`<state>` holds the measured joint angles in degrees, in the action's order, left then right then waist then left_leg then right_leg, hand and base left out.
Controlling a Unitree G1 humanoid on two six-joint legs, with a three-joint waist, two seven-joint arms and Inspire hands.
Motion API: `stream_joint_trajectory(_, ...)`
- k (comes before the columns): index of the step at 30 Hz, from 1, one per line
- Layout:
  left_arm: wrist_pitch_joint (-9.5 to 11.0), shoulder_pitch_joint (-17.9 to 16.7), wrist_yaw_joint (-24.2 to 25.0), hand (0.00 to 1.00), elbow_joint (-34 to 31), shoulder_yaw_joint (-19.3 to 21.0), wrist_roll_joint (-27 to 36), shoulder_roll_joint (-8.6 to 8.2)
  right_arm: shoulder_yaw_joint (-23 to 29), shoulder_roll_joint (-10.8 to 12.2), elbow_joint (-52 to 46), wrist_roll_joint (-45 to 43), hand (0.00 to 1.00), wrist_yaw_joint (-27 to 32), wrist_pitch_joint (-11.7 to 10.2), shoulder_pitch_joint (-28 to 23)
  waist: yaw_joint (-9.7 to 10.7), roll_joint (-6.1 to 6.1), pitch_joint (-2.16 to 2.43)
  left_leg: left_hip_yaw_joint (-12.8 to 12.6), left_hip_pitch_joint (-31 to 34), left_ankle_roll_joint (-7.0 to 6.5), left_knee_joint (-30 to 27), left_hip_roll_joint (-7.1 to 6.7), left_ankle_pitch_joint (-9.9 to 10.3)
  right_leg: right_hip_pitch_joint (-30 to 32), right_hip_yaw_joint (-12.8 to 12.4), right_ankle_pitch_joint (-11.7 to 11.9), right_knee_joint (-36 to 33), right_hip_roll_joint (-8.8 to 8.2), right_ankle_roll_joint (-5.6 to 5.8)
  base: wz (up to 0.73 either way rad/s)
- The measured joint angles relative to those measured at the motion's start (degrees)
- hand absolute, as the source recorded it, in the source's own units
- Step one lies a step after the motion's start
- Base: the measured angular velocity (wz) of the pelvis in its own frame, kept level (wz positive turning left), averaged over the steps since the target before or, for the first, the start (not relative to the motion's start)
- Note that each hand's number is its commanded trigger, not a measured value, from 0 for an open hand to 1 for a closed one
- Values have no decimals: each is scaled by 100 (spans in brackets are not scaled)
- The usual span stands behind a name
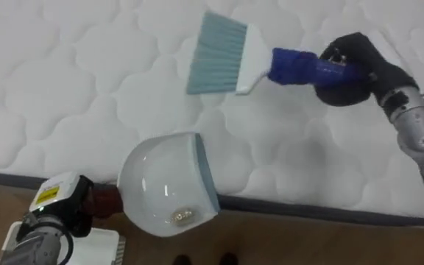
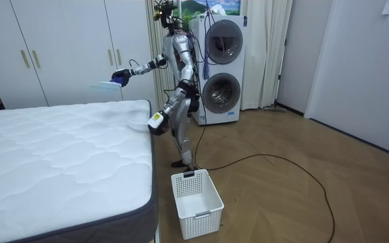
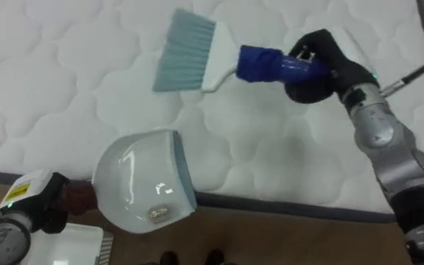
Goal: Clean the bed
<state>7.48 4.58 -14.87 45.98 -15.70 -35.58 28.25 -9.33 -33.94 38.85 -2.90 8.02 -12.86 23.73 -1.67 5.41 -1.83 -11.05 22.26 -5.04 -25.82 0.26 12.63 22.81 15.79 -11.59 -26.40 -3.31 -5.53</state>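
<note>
**Q:** Where are the tools?

**A:** The brush (image 1: 230, 55) hangs over the bed (image 1: 65, 88), bristles (image 1: 213, 53) pointing to the robot's left. The right hand (image 1: 352, 70) is wrapped round its blue handle (image 1: 300, 66). The dustpan (image 1: 164, 184) is at the bed's near edge, lip turned to the robot's right. The left hand (image 1: 76, 206) is closed on its dark stem (image 1: 105, 200).

**Q:** How should they handle?

**A:** Both look like light, rigid plastic (only the bristles should flex). The handle is the proper hold for the brush, though a smooth one may twist in the grasp under sweeping load. Held by its stem alone, the dustpan probably tips easily. Its lip needs pressing flat, and the soft quilted bed will likely yield beneath it.
</note>
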Motion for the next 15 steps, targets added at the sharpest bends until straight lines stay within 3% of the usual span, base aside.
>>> stream_joint_trajectory(1,-3,-4,0,100,-99,7,-3,-1,80,1,210,294,100,96,46,-41,4,14,26,-1,-73,0,77,-8,0,-67,-1,-5,65,13,10,0)
stream_joint_trajectory(8,-20,-10,6,100,-202,204,-2,-212,510,10,792,1533,100,552,123,-415,82,-8,81,33,-625,15,395,2,-15,-719,10,144,582,137,96,0)
stream_joint_trajectory(10,-117,-43,7,100,-245,263,-1,-288,607,20,791,1777,100,632,249,-567,82,-27,117,22,-786,15,525,-7,-15,-846,8,192,662,150,118,-4)
stream_joint_trajectory(14,-304,-389,10,100,-908,415,-3,-346,624,44,767,1879,100,841,469,-608,125,-38,126,-11,-987,20,621,-22,-19,-999,-25,182,714,155,135,-3)
stream_joint_trajectory(15,-313,-442,10,100,-975,430,-3,-363,624,55,766,1878,58,863,492,-609,128,-41,129,-11,-1027,23,630,-21,-21,-1049,-25,182,737,161,135,0)
